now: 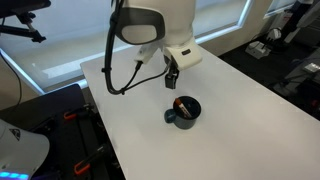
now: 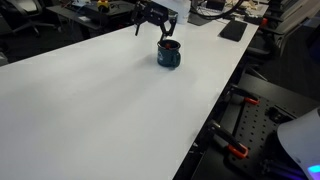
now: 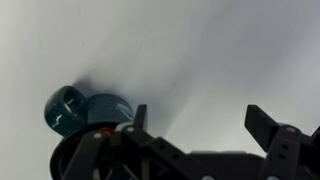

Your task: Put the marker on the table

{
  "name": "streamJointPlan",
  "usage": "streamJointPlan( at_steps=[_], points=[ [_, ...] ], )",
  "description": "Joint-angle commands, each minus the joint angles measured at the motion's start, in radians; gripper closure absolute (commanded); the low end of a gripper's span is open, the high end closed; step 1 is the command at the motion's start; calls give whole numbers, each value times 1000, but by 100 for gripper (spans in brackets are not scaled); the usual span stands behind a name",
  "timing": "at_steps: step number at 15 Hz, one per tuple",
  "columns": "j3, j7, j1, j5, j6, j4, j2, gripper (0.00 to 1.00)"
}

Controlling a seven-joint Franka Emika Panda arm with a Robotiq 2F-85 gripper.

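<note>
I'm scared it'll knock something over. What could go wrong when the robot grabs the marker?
The marker sits inside the mug, so the open end effector close by might bump the rim and tip the mug. The marker is thin, so it could slip from the grip.

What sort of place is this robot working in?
Most likely a lab or office workshop. The arm stands over a big white table, orange-handled clamps sit at its edge, and desks cluttered with equipment fill the background.
</note>
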Motion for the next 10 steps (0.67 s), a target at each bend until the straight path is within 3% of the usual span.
streamJointPlan(
  at_steps=[1, 9, 10],
  points=[
    [9, -18, -3, 15, 22, -15, -13, 0],
    [-11, -6, -17, 16, 63, -68, -43, 0],
    [-7, 7, -18, -5, 28, -20, -4, 0]
  ],
)
